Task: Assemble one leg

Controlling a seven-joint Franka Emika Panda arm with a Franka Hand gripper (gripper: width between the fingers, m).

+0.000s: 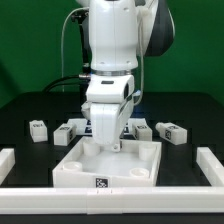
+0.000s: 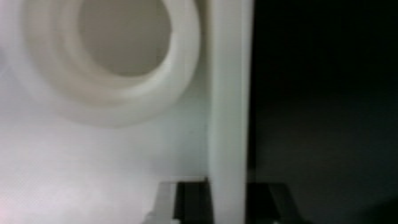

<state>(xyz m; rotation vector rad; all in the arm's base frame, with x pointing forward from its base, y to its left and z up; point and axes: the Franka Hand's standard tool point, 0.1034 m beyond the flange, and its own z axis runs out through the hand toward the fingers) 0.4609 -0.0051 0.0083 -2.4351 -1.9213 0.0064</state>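
Observation:
The large white panel [image 1: 110,165] lies flat at the front middle, with a marker tag on its front face. My gripper [image 1: 112,146] stands straight down over the panel's far edge. In the wrist view the gripper [image 2: 231,200] has a dark finger [image 2: 192,205] on each side of the panel's bright raised rim [image 2: 231,90], tight against it. A round corner socket [image 2: 125,60] shows on the panel beside the rim. Several small white legs lie in a row behind the panel, such as one [image 1: 38,129] at the exterior view's left and one [image 1: 172,130] at its right. None is held.
White rails fence the work area at the exterior view's left [image 1: 15,160], right [image 1: 212,165] and front [image 1: 110,206]. Two more legs [image 1: 68,131] [image 1: 142,129] lie close to the gripper on either side. The table is black.

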